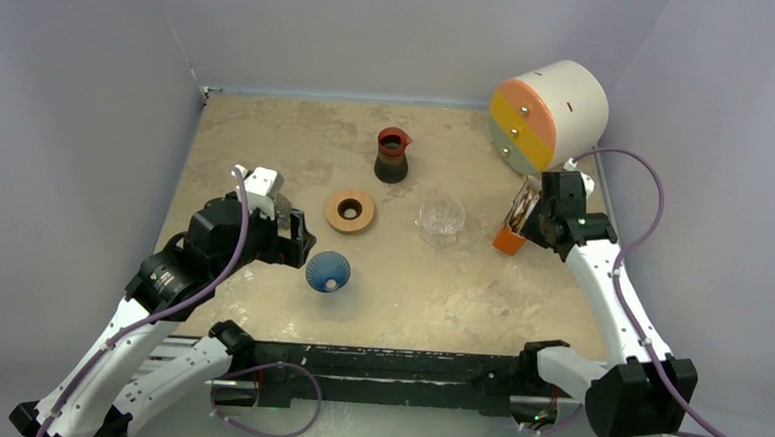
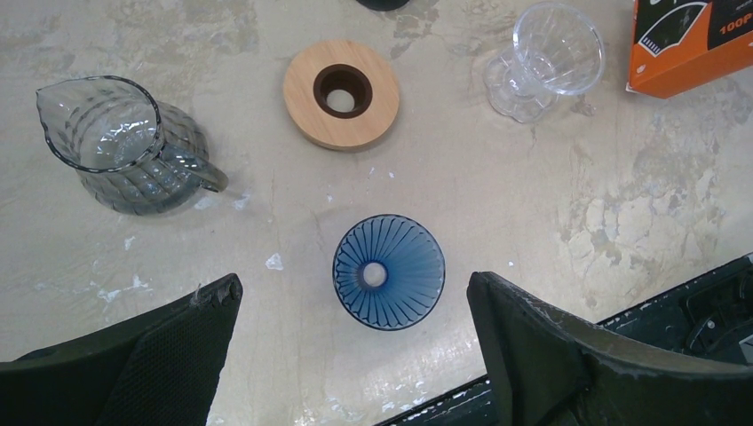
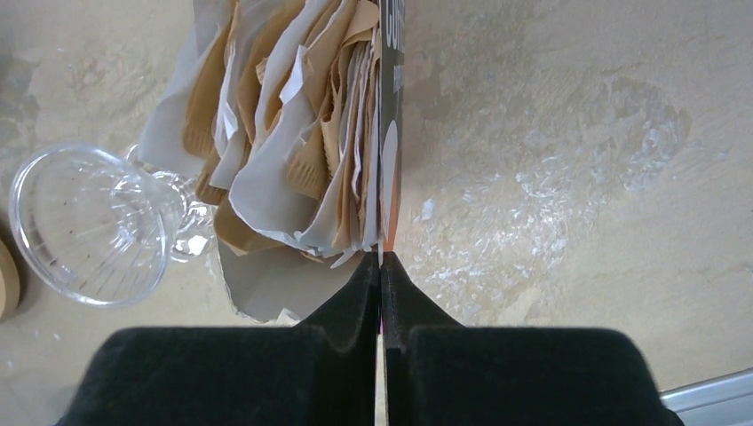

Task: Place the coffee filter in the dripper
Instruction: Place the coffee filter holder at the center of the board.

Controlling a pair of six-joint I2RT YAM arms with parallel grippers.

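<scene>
The deep-blue ribbed dripper [image 1: 328,270] lies on the table and is empty. In the left wrist view the dripper [image 2: 389,272] sits just ahead of my left gripper [image 2: 353,284], between its wide-open fingers and apart from both. My left gripper [image 1: 297,239] hovers beside it. Brown and white coffee filters [image 3: 284,133] stand bunched in an orange box [image 1: 508,241] at the right. My right gripper [image 3: 380,259] is shut on the box's thin side wall [image 3: 391,151], right next to the outermost filter. It also shows in the top view [image 1: 536,208].
A tan wooden ring [image 1: 350,210] and a clear glass cup [image 1: 440,220] lie mid-table. A dark carafe with a red rim [image 1: 393,155] stands behind them. A grey glass pitcher [image 2: 124,146] sits left of the ring. A large cylinder with coloured drawers [image 1: 549,115] is at the back right.
</scene>
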